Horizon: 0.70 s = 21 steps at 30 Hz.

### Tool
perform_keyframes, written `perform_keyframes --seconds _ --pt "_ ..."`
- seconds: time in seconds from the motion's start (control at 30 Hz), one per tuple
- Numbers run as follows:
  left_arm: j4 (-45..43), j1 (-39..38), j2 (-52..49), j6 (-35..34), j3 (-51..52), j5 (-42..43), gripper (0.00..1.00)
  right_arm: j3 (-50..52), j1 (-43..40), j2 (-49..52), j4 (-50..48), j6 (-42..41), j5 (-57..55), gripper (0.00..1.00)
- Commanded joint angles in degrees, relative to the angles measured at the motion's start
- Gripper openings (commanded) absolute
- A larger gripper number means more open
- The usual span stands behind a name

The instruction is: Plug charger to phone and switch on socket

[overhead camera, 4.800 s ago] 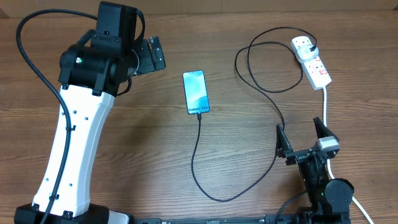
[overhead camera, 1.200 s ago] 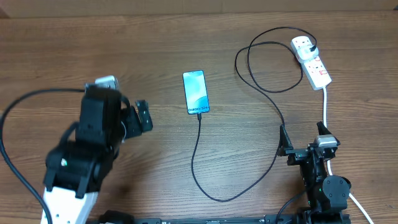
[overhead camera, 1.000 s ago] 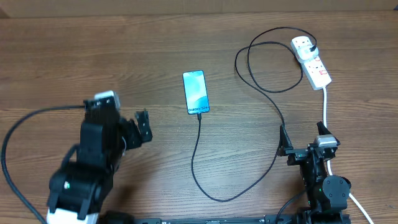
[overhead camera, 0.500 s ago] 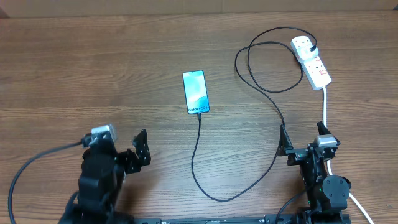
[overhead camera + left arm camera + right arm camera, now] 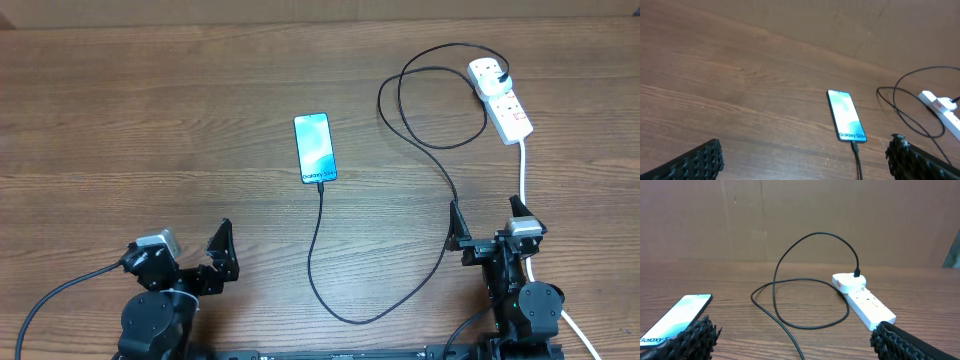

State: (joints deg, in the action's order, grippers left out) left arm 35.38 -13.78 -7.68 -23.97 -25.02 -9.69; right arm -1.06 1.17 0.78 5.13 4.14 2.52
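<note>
**A:** How do the jaws stand?

**B:** Both pairs are spread wide and hold nothing. The left gripper is held well above the near left edge of the table, its jaws open toward the phone, which is well apart from it. The right gripper sits at the near right edge.

**A:** Anything close to the right one?

**B:** The charger runs its thin black cable just beside one finger. The white cord passes by the other.

**A:** And the phone?

**B:** It lies flat at mid-table, screen lit blue. The connector tip sits at its near short edge and looks plugged in.

**A:** The far end?

**B:** The cable loops across the right half of the table up to the socket at the far right. Its plug stands in the outlet farthest from the arms. The switch is too small for me to tell whether it is on or off.
</note>
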Motion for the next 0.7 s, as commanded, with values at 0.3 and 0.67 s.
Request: perform_keyframes --seconds 0.3,0.67 --pt "-11.63 0.37 5.6 2.32 8.39 1.81 1.0 0.61 0.04 -0.61 -0.44 0.24 -0.13 1.0" --pt "-13.64 0.37 7.5 3.02 10.84 1.81 1.0 0.61 0.04 -0.61 -0.44 0.22 -0.13 1.0"
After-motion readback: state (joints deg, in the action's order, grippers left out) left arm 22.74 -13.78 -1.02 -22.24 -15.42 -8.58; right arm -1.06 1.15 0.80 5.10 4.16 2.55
